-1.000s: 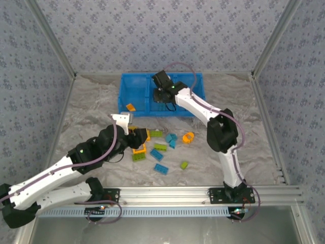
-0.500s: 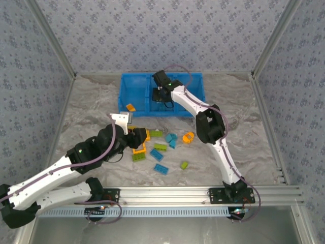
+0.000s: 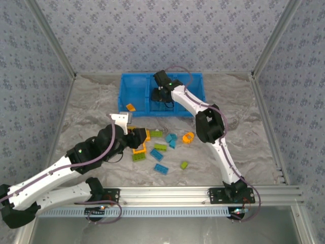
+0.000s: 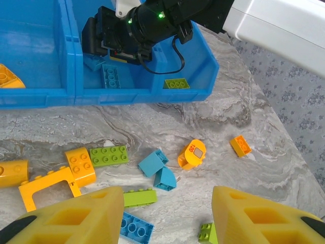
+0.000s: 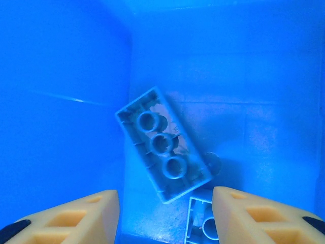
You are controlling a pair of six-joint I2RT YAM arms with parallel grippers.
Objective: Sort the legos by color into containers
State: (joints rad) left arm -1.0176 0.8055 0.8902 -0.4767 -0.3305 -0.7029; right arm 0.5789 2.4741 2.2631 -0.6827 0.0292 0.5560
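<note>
The sorting is judged to be at an early stage. The right claw [image 5: 165, 218] is seen inside the middle compartment of the blue bin [image 3: 134, 89], its fingers spread and nothing pinched between them. Just below them a blue brick [image 5: 162, 145] lies underside-up on the bin floor, with the corner of a second blue brick [image 5: 205, 226] beside it. In the left wrist view an orange brick [image 4: 7, 76] is found in the left compartment. A green brick [image 4: 176, 83] is seen further right in the bin, apparently in the right compartment, though the divider there is hidden by the right arm. Each colour thus appears to have been given its place, but only a few pieces are put away. Roughly a dozen bricks are left on the worktop [image 3: 254, 142] in front of the bin, with the colours mixed. Among them are an orange frame piece [image 4: 48, 189], an orange square brick [image 4: 81, 165] touching it, a green plate [image 4: 109, 155], two blue sloped pieces [image 4: 152, 162], an orange round piece [image 4: 192, 154] and a small orange brick [image 4: 240, 145] set apart to the right. The left claw [image 4: 162, 218] is held above this scatter, spread and empty, near the frame piece. Most of the work is judged to remain.
</note>
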